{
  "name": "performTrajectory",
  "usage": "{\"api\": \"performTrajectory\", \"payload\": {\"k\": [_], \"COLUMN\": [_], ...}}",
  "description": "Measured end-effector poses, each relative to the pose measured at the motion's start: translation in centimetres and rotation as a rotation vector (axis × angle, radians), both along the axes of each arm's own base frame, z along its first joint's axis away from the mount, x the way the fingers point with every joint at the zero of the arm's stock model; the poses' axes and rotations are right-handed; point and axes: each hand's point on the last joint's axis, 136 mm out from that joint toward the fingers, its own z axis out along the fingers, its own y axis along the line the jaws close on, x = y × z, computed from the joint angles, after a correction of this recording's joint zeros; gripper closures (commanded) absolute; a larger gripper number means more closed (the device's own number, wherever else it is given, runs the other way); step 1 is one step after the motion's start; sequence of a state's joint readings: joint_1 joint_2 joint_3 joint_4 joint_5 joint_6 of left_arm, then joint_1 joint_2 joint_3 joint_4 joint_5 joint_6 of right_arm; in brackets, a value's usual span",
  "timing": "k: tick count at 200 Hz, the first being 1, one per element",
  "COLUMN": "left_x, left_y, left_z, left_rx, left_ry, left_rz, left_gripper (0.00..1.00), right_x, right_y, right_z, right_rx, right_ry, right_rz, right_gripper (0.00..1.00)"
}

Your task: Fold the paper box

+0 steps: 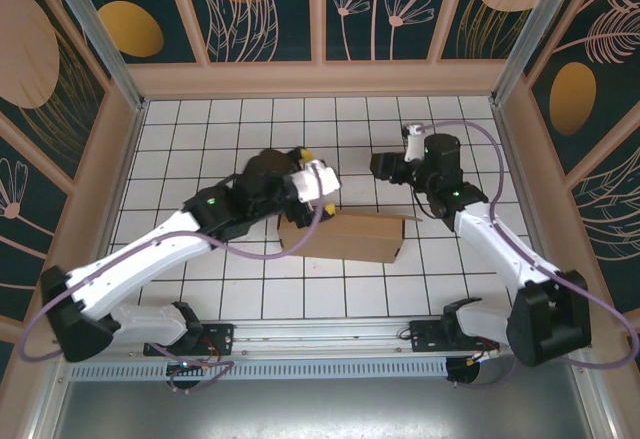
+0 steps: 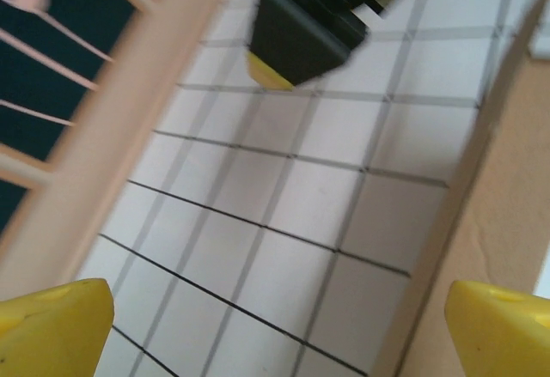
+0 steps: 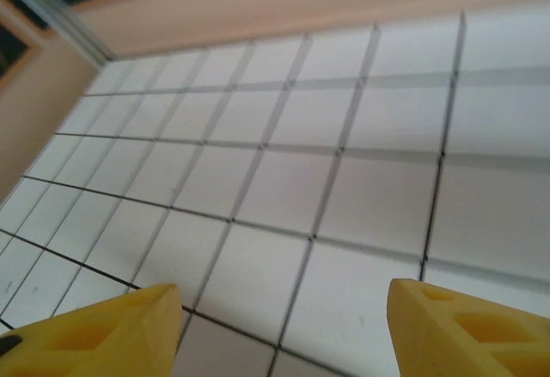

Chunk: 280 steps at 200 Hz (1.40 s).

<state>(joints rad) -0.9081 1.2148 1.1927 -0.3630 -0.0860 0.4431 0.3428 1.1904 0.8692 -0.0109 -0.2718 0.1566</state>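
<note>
Two grippers, both empty-handed.

Top view: the paper box lies part-folded on the gridded table between the arms. The left gripper hangs over its far-left corner, and the right gripper is near its far-right corner. Judged light, stiff across panels, readily creased; best taken by a flap edge.

Left wrist: fingers spread, cardboard beside one.

Right wrist: fingers spread above the table tiles.

Walls stand well apart from the box.

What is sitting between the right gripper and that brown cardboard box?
Nothing. In the top view, the stretch from the right gripper to the paper box is bare white gridded table.
</note>
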Motion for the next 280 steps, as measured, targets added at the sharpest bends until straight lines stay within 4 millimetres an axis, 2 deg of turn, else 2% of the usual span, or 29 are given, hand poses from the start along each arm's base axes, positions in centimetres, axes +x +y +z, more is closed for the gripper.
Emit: {"api": "performTrajectory", "payload": {"k": [11,27,38,51,82,116,153,215,280], "left_x": [0.2,0.8,1.2,1.2,0.8,0.0,-0.9,-1.4,-1.3], "left_y": [1.6,4.3,6.0,7.2,8.4,9.4,10.2,10.4,11.0], "left_z": [2.5,5.0,5.7,5.5,5.1,6.5,6.7,5.8,5.6], "left_rx": [-0.094,-0.204,-0.269,-0.316,-0.375,-0.438,-0.472,-0.474,-0.479], "left_ry": [-0.032,-0.075,-0.091,-0.09,-0.067,-0.083,-0.09,-0.085,-0.102], "left_rz": [0.051,0.147,0.219,0.269,0.322,0.33,0.323,0.309,0.337], "left_gripper": [0.09,0.07,0.06,0.07,0.07,0.06,0.06,0.07,0.12], "right_x": [-0.5,-1.9,-3.2,-5.1,-9.6,-11.8,-14.4,-15.8,-15.0], "right_y": [0.5,0.9,1.7,3.1,6.7,9.7,10.9,11.5,11.2], "right_z": [3.2,6.3,7.4,7.8,5.7,2.4,-1.7,-5.7,-7.8], "right_rx": [-0.045,-0.121,-0.178,-0.24,-0.352,-0.399,-0.427,-0.542,-0.746], "right_ry": [-0.103,-0.22,-0.283,-0.338,-0.346,-0.219,-0.053,0.079,0.012], "right_rz": [0.047,0.125,0.204,0.317,0.604,0.814,0.936,0.996,1.006], "right_gripper": [0.39,0.38,0.29,0.17,0.01,0.01,0.01,0.01,0.13]}}
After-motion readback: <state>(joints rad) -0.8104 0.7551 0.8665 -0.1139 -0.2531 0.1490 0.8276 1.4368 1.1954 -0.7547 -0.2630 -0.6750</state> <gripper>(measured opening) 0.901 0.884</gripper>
